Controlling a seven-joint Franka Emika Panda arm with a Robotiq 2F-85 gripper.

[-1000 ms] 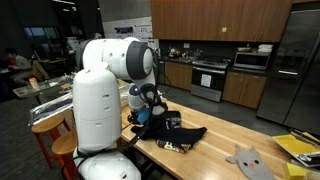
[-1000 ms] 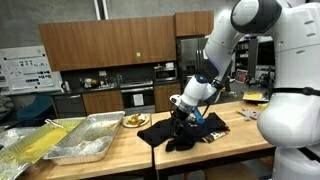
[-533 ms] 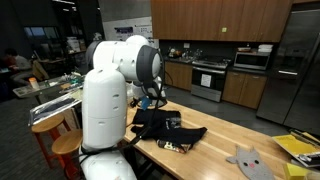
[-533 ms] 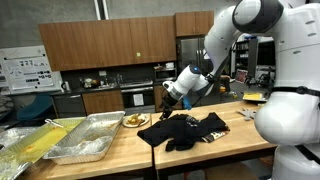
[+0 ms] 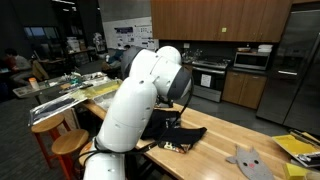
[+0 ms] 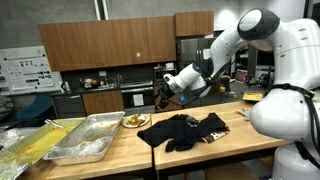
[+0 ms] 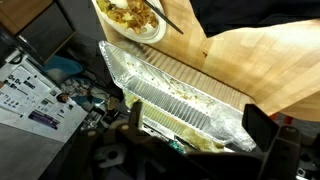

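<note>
No legible text, wall poster [image 6: 22, 70] print too small (blurred)

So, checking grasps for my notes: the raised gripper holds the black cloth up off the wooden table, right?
Not quite: the gripper is raised but open and empty; the black cloth lies on the wooden table, as an exterior view shows.

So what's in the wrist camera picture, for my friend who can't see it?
The robot's open fingers hang off to the side of a shiny foil tray on a wooden table. A plate of food sits beside the tray.
</note>
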